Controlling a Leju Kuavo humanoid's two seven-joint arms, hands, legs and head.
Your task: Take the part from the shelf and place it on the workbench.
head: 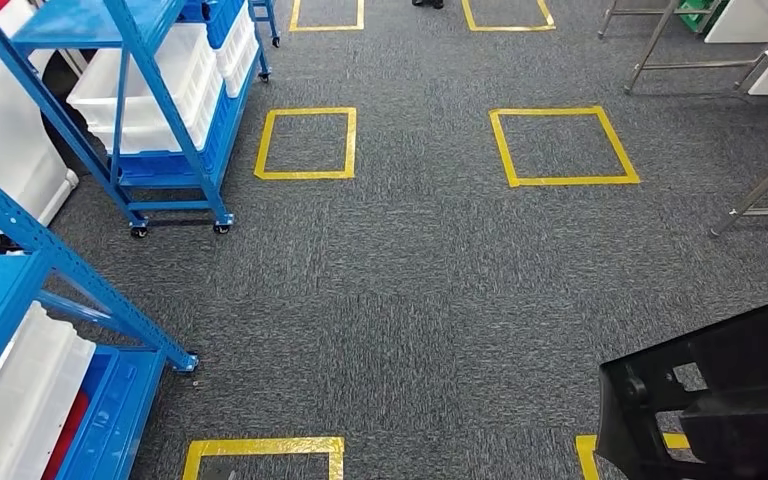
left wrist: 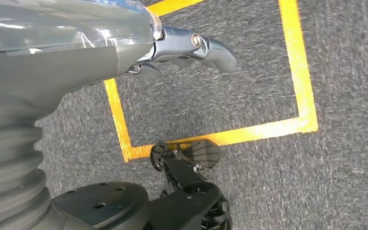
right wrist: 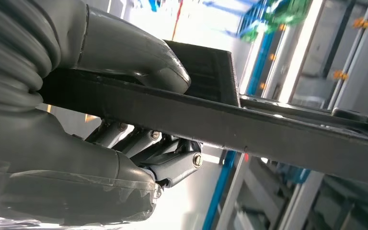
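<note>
1. The part [head: 725, 400] is a black plastic frame with openings through it. In the head view it sits at the near right corner, held up over the grey carpet [head: 430, 270].
2. In the right wrist view the right hand [right wrist: 124, 124] grips the part [right wrist: 249, 129] by a long flat bar along its edge. The thick grey thumb [right wrist: 139, 57] presses on one face of the bar, and the darker fingers [right wrist: 172, 158] curl in against the opposite face, so the bar runs between thumb and fingers.
3. The rest of the part stretches away from the hand, well past the fingertips.
4. In the left wrist view the left hand [left wrist: 187, 50] holds nothing. Its fingers [left wrist: 215, 50] reach out together, slightly bent, over the carpet; how far apart they are I cannot tell.
5. Below the left hand a yellow tape square [left wrist: 297, 72] is marked on the floor.
6. More yellow tape squares lie on the carpet in the head view: one at far left of centre [head: 306, 143], one at far right of centre [head: 563, 146], and one at the near edge [head: 263, 455].
7. A blue shelf on wheels [head: 175, 120] stands at the far left with white bins [head: 160, 85] on it. A second blue shelf [head: 40, 340] stands at the near left, also holding a white bin [head: 20, 400].
8. Metal table legs [head: 760, 190] show at the far right.
</note>
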